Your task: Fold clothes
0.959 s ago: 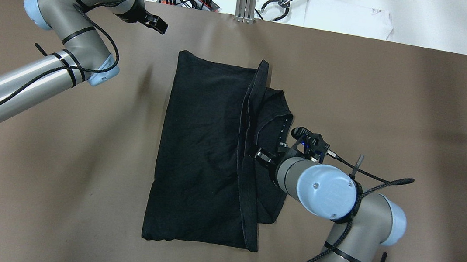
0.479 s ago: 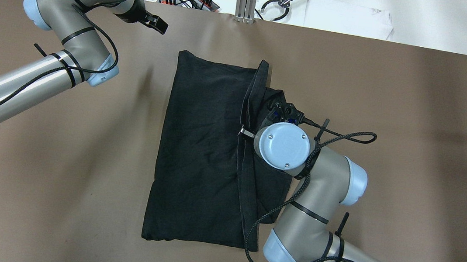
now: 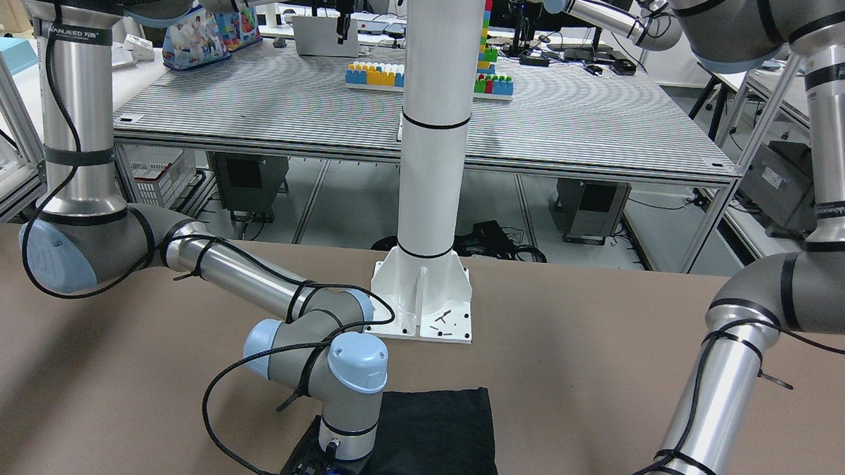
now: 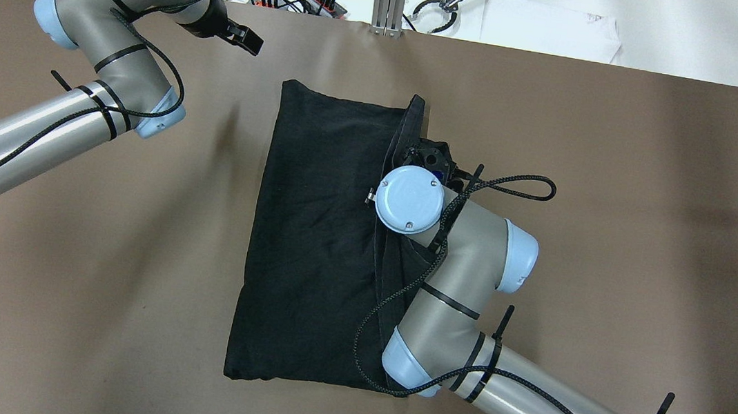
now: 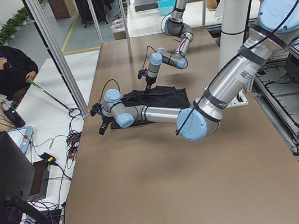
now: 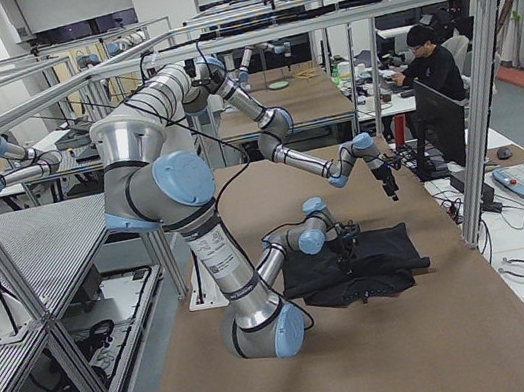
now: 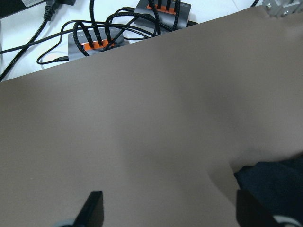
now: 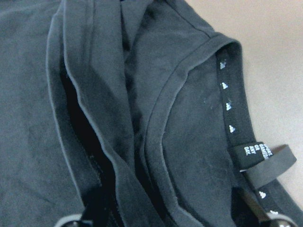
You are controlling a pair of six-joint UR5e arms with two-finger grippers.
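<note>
- The black shirt (image 4: 318, 229) lay flat on the counter (image 4: 617, 228) as a tall, fairly tidy rectangle. My read was that the first lengthwise fold was already in, so call it roughly midway.
- The right claw (image 8: 177, 215) hung directly over one long side of the shirt. Its wrist camera showed the two fingers spread wide with nothing pinched between them, just cloth underneath. So released, not carrying anything.
- To the right of that claw was the collar (image 8: 163, 101) with its little loop tag (image 8: 265, 158). Off to the claw's other side ran the stacked, folded-over edge (image 4: 404, 124).
- The collar part poked out past that edge instead of sitting under it, so that side looked unfinished to me.
- The left claw (image 4: 244, 38) sat well away from the shirt, above bare counter near the far edge, fingers apart and empty too. Only a corner of the shirt crept into its camera, off to one side of the claw and not touching it.
- My guess at what was left: tuck or flip the collar bit so both long sides line up. Then fold the whole thing crosswise at least once to get a compact bundle.
- I couldn't tell from the top view how low the right claw was, since its own wrist hid it. From the wrist camera it looked near the cloth, but whether it actually touched, no idea.
</note>
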